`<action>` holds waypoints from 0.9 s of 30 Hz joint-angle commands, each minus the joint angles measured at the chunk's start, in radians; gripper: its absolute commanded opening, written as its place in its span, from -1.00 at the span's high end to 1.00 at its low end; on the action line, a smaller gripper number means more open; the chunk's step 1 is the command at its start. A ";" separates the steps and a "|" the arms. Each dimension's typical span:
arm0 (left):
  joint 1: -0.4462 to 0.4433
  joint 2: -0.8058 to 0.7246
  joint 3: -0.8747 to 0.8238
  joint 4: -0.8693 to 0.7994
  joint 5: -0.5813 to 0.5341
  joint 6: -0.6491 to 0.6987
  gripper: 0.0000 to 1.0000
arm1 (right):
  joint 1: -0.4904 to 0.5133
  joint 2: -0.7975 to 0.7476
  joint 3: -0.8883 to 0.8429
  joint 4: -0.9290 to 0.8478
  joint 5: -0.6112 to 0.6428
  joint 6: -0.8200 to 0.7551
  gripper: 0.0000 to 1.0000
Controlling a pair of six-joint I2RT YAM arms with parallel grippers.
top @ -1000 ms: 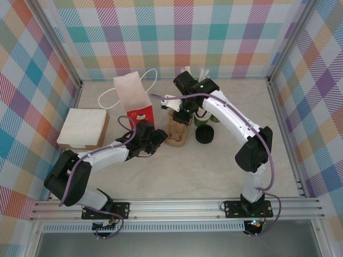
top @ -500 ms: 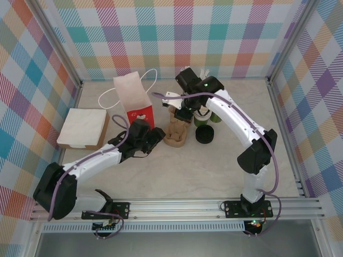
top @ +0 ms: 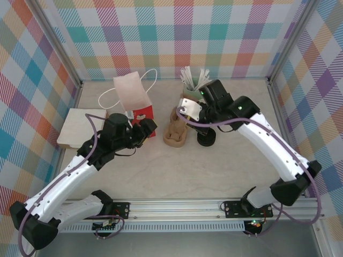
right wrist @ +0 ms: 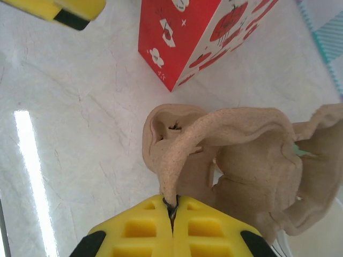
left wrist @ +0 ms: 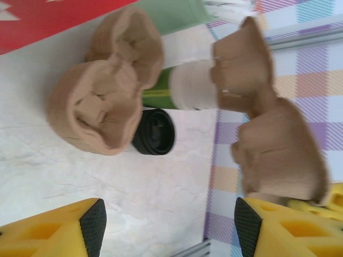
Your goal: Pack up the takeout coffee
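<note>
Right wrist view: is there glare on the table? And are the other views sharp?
Right wrist: yes, a bright glare strip on the table at left, the rest sharp. Left wrist: soft overall, its own fingers sharp. Top external: evenly lit, sharp.

No legible txt, bag [right wrist: 193,37] (drawings only)

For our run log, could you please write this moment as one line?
left jaws: open, empty | right jaws: shut on brown moulded-pulp cup carrier | round black plastic lid: on table
</note>
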 commanded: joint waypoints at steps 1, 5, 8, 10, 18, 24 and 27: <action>-0.010 0.021 0.098 -0.019 0.074 0.008 -0.30 | 0.025 -0.059 -0.061 0.109 0.045 -0.005 1.00; -0.027 0.080 0.205 0.009 0.115 0.000 -0.28 | 0.067 -0.102 -0.111 0.165 0.111 -0.024 1.00; -0.044 0.133 0.265 0.029 0.132 0.003 -0.27 | 0.095 -0.140 -0.152 0.213 0.154 -0.049 1.00; -0.054 0.166 0.290 0.047 0.137 0.000 -0.26 | 0.109 -0.155 -0.168 0.231 0.175 -0.072 1.00; -0.095 0.259 0.356 0.061 0.130 0.015 -0.17 | 0.143 -0.168 -0.177 0.240 0.215 -0.096 1.00; -0.101 0.286 0.351 0.082 0.135 0.008 0.01 | 0.156 -0.161 -0.176 0.241 0.221 -0.105 1.00; -0.102 0.294 0.345 0.097 0.133 0.003 0.13 | 0.162 -0.160 -0.178 0.244 0.221 -0.109 1.00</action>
